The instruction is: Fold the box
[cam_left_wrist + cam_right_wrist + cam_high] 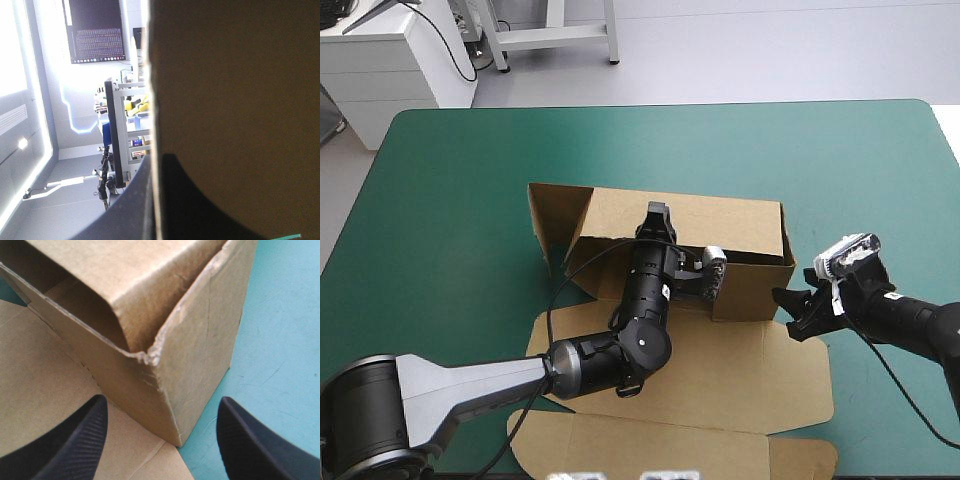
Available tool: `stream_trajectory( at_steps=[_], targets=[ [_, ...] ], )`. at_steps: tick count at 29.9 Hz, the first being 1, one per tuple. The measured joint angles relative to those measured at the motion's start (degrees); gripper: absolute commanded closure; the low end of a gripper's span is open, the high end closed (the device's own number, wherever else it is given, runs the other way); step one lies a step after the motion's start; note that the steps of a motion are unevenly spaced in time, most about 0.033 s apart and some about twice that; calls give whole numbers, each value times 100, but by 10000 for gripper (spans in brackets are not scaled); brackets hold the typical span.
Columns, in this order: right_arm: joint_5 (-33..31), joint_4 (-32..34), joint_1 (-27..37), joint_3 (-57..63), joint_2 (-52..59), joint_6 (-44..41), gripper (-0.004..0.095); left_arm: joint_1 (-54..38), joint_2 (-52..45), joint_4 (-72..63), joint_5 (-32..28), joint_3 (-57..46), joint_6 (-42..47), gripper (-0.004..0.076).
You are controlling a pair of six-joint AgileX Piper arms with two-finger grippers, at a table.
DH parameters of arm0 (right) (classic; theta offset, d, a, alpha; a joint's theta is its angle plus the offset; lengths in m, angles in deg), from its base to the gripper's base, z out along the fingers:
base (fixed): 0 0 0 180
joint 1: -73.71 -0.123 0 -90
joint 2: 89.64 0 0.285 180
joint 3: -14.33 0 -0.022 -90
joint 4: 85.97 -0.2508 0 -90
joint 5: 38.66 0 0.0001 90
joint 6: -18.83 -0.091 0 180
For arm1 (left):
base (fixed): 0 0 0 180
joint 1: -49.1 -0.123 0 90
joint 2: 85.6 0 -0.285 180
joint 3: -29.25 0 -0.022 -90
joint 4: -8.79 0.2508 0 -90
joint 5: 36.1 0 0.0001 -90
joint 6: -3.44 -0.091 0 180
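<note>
I see my left gripper at the box, clamped on its top flap; my right gripper hangs released, box corner just ahead.

The high camera sits above and behind me and looks forward and down from far, taking in nearly the whole teal-green surface with the brown box near its middle. The camera over my left end effector is so near to the box that brown board fills most of its view; past the board's edge it looks level into the room, turned a quarter. The camera over my right end effector looks down from close at the box's near right corner, the part it shares with the high view.
</note>
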Motion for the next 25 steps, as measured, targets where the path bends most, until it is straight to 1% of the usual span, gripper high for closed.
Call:
stream_trajectory(
  at_steps=[11,13,15,17,21,22,25],
  targets=[
    [0,-54,0,5,0,-18,279,0,0,0,0,0,0,731],
    [96,-120,-66,49,0,-18,279,0,0,0,0,0,0,731],
    [304,-167,-280,173,2,-21,279,0,0,0,0,0,0,731],
    [631,-189,-634,307,2,-70,279,0,0,0,0,0,0,731],
    [1502,-263,-1347,374,2,-241,280,0,0,0,-5,0,0,731],
    [1798,-263,-1565,387,2,-314,279,0,0,0,-5,0,0,731],
    [2407,-188,-2025,403,2,-611,279,0,0,0,-5,0,0,731]
  ],
)
